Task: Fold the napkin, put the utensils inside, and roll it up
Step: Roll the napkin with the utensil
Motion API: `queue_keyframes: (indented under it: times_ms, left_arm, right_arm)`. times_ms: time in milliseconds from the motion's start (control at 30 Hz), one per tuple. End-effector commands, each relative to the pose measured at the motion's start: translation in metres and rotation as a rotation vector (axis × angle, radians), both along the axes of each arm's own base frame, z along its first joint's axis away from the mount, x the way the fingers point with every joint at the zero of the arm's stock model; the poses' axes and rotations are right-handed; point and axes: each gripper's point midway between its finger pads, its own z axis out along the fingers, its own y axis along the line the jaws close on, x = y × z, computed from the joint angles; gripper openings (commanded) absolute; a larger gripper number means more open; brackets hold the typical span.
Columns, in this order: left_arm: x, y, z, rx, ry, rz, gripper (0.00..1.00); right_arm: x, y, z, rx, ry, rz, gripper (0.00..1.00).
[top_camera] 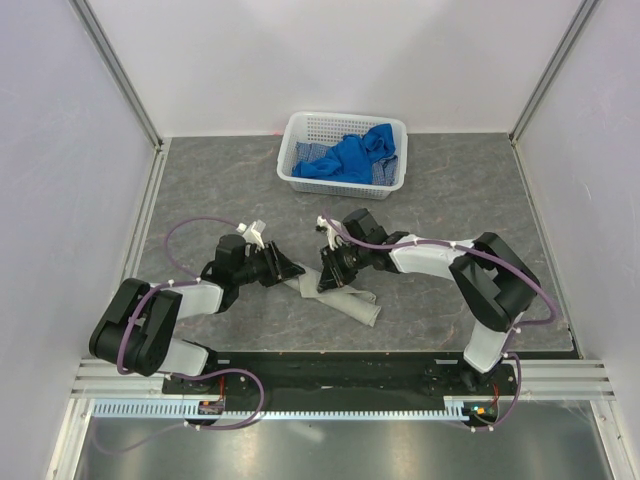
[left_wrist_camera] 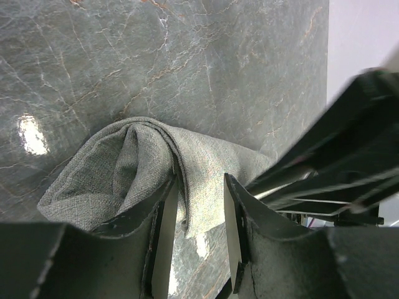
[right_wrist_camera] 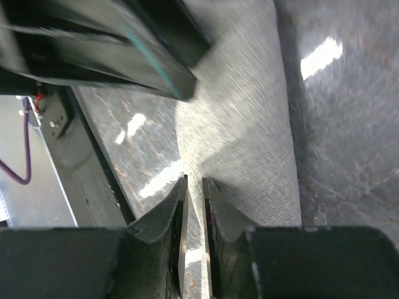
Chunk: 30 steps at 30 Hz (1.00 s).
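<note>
Currently the napkin point(top_camera: 358, 307) is lying as a long narrow strip on the counter point(top_camera: 200, 180), slanting between the two arms near the front and well apart from the white basket point(top_camera: 300, 180) of blue cloths point(top_camera: 350, 158) at the back. The left fingers point(left_wrist_camera: 165, 237) are standing partly apart with the strip's bunched, twisted end filling the gap between them. It looks like they are gripping that end, probably anchoring it so the cloth is not sliding while the other arm works. The right fingers point(right_wrist_camera: 162, 218) are sitting almost together, only a thin slit showing, right at the strip's long edge. They seem to be pinching that thin edge, though cloth inside the slit is hard to make out. Gripping so low against the counter is fitting for lifting or turning an edge over. The fork is not showing in any view; it may be wrapped inside, cannot tell. Judging by the narrow shape, the folding is looking done and the rolling is likely the step in hand. The main risk is thin cloth slipping out of the right pinch.
</note>
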Motion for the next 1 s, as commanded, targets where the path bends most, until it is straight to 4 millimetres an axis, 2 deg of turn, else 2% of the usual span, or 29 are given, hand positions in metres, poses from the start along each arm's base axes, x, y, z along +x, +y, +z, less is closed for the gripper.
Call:
queue_keyframes:
  times_ms: [0, 133, 233, 367, 500, 667, 700, 800, 967]
  left_arm:
    - [0.01, -0.004, 0.011, 0.0, -0.064, -0.018, 0.42]
    - [0.01, -0.001, 0.008, 0.021, -0.062, -0.013, 0.42]
    - [0.012, 0.001, 0.007, 0.04, -0.068, -0.007, 0.42]
    - [0.012, 0.001, 0.006, 0.052, -0.07, -0.011, 0.42]
    - [0.012, 0.002, 0.002, 0.059, -0.058, -0.01, 0.42]
    - [0.013, 0.002, 0.003, 0.061, -0.065, -0.012, 0.41]
    - [0.013, 0.002, 0.004, 0.06, -0.067, -0.013, 0.41]
    - [0.013, 0.001, 0.003, 0.06, -0.066, -0.017, 0.41]
    - [0.012, 0.003, 0.002, 0.064, -0.062, -0.013, 0.41]
  right_arm:
    - [-0.004, -0.008, -0.024, -0.022, 0.058, -0.023, 0.22]
    - [-0.003, -0.022, -0.046, -0.075, 0.078, -0.046, 0.23]
    - [-0.004, -0.027, -0.054, -0.093, 0.089, -0.05, 0.23]
    - [-0.009, -0.028, -0.053, -0.084, 0.102, -0.041, 0.28]
    - [-0.015, -0.031, -0.043, -0.068, 0.104, -0.041, 0.38]
    - [-0.024, -0.028, -0.009, 0.021, 0.098, -0.03, 0.49]
    - [-0.024, -0.026, 0.002, 0.043, 0.089, -0.034, 0.49]
    - [-0.028, -0.027, 0.016, 0.07, 0.088, -0.048, 0.5]
    - [-0.034, -0.035, 0.021, 0.07, 0.093, -0.083, 0.51]
